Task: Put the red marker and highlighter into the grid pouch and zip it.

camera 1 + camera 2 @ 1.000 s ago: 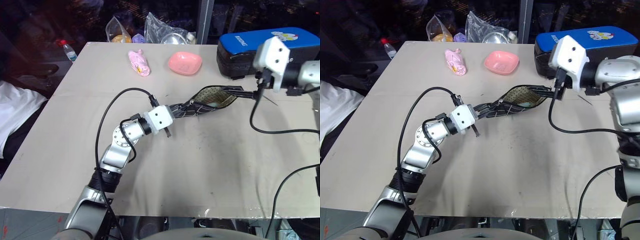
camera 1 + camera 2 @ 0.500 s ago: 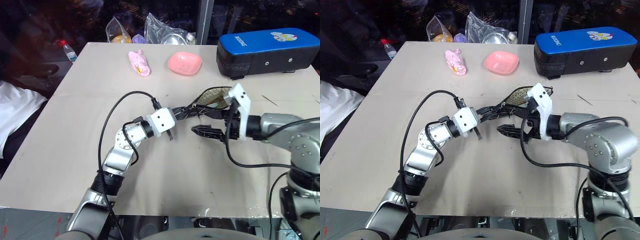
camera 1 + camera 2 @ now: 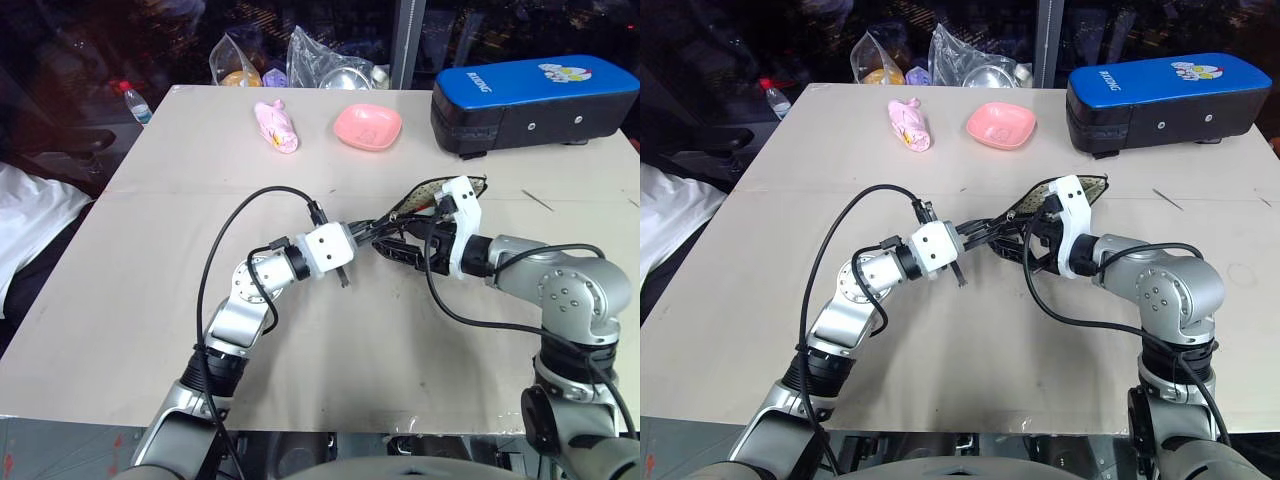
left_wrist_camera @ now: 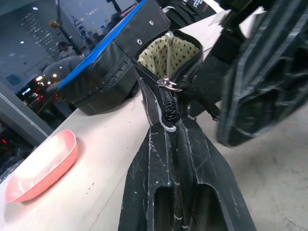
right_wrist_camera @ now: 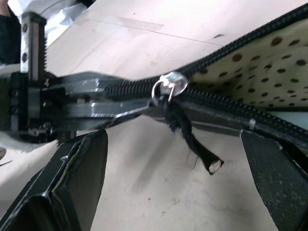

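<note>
The grid pouch is held up off the table around the middle of the frame, slightly right of center, one end pinched tight in the left gripper. Its far end is still gaping, with the spotted lining showing. The right gripper is parked just under the zipper pull with its fingers spread wide, nothing caught between them. The dark pull cord dangles in that gap. Marker and highlighter can't be made out from here. The blue-topped case sits upper right, the pink dish at top center.
</note>
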You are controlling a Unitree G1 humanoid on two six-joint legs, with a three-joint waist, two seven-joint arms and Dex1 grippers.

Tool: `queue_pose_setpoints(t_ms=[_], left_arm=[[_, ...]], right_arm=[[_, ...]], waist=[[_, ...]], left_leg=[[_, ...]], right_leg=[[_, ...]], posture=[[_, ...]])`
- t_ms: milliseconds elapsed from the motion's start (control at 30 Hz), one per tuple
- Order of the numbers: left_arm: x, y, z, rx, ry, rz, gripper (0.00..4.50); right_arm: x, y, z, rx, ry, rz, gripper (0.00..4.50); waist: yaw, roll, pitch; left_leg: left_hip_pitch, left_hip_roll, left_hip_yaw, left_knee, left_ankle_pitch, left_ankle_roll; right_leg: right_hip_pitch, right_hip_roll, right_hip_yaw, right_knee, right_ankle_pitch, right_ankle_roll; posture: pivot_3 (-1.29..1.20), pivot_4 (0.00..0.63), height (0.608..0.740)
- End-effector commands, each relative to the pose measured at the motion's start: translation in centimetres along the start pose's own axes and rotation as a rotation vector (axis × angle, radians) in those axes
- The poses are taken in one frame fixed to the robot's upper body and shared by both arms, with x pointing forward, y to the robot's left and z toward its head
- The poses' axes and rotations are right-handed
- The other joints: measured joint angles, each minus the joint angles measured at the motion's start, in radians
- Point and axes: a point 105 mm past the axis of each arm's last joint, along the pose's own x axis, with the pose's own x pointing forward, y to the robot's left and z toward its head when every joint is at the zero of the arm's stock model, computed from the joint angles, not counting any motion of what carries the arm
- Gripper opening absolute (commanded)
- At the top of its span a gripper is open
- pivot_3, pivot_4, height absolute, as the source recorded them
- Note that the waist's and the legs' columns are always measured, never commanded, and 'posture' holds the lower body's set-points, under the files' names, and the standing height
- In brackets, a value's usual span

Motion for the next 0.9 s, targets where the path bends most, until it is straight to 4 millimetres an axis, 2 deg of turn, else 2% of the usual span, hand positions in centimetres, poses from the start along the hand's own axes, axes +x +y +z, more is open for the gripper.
queue_pose_setpoints(t_ms=[33, 133, 200, 267, 500, 533, 600, 700, 733, 900], left_arm=[[0.0, 0.0, 1.2, 0.056, -0.042, -0.014, 0.0], [-0.1, -0.3, 1.1, 0.083, -0.037, -0.035, 0.0], [-0.1, -0.5, 1.0, 0.095, -0.036, -0.047, 0.0], [-0.2, -0.6, 1.0, 0.098, -0.036, -0.05, 0.0], [-0.3, -1.0, 0.7, 0.131, -0.027, -0.08, 0.0], [-0.3, -1.1, 0.7, 0.136, -0.027, -0.086, 0.0], [-0.3, -1.2, 0.6, 0.138, -0.027, -0.089, 0.0], [-0.2, -1.2, 0.6, 0.138, -0.027, -0.088, 0.0], [-0.2, -1.2, 0.6, 0.138, -0.027, -0.089, 0.0], [-0.2, -1.4, 0.5, 0.141, -0.028, -0.094, 0.0]], right_arm=[[-0.3, 0.4, 1.6, -0.023, -0.064, 0.018, 4.43], [-0.3, 0.4, 1.7, -0.02, -0.062, 0.02, 4.43], [-0.3, 0.4, 1.6, -0.017, -0.059, 0.023, 3.92], [-0.3, 0.5, 1.6, -0.012, -0.06, 0.024, 3.17], [-0.3, 1.0, 1.7, -0.003, -0.062, 0.042, 3.17], [-0.3, 1.1, 1.7, 0.0, -0.062, 0.042, 2.61], [-0.3, 1.1, 1.6, 0.004, -0.06, 0.042, 1.81], [-0.3, 1.0, 1.6, 0.01, -0.059, 0.039, 0.21], [-0.3, 1.0, 1.6, 0.011, -0.059, 0.037, 0.09], [-0.3, 0.9, 1.6, 0.026, -0.062, 0.024, 0.09]], waist=[[-0.001, 0.0, 0.0], [-0.001, 0.0, 0.0], [-0.001, 0.0, 0.0], [-0.001, 0.0, 0.0], [-0.003, 0.0, 0.0], [-0.003, 0.0, 0.0], [-0.003, 0.0, 0.0], [-0.003, 0.0, 0.0], [-0.003, 0.0, 0.0], [-0.005, 0.0, 0.0]], left_leg=[[0.0, 0.0, 0.0, 0.0, -0.001, 0.002], [0.0, 0.0, 0.0, 0.0, -0.001, 0.002], [0.0, 0.0, 0.0, 0.0, -0.001, 0.002], [0.0, 0.0, 0.0, 0.0, -0.001, 0.002], [0.0, 0.0, 0.0, 0.0, -0.001, 0.002], [0.0, 0.0, 0.0, 0.0, -0.001, 0.002], [0.0, 0.0, 0.0, 0.0, -0.001, 0.002], [0.0, 0.0, 0.0, 0.0, -0.001, 0.002], [0.0, 0.0, 0.0, 0.0, -0.001, 0.002], [0.0, 0.0, 0.0, -0.001, -0.001, 0.002]], right_leg=[[0.0, 0.0, 0.0, 0.0, 0.0, 0.0], [0.0, 0.0, 0.0, 0.0, 0.0, 0.0], [0.0, 0.0, 0.0, 0.0, 0.0, 0.0], [0.0, 0.0, 0.0, 0.0, 0.0, 0.0], [0.0, 0.0, 0.0, 0.0, 0.0, 0.0], [0.0, 0.0, 0.0, 0.0, 0.0, 0.0], [0.0, 0.0, 0.0, 0.0, 0.0, 0.0], [0.0, 0.0, 0.0, 0.0, 0.0, 0.0], [0.0, 0.0, 0.0, 0.0, 0.0, 0.0], [0.0, -0.001, 0.0, 0.0, 0.0, 0.0]], posture=[[0.0, 0.15, 0.737], [0.0, 0.15, 0.737], [0.0, 0.15, 0.737], [0.0, 0.15, 0.737], [0.0, 0.15, 0.737], [0.0, 0.15, 0.737], [0.0, 0.15, 0.737], [0.0, 0.15, 0.737], [0.0, 0.15, 0.737], [0.0, 0.15, 0.737]])
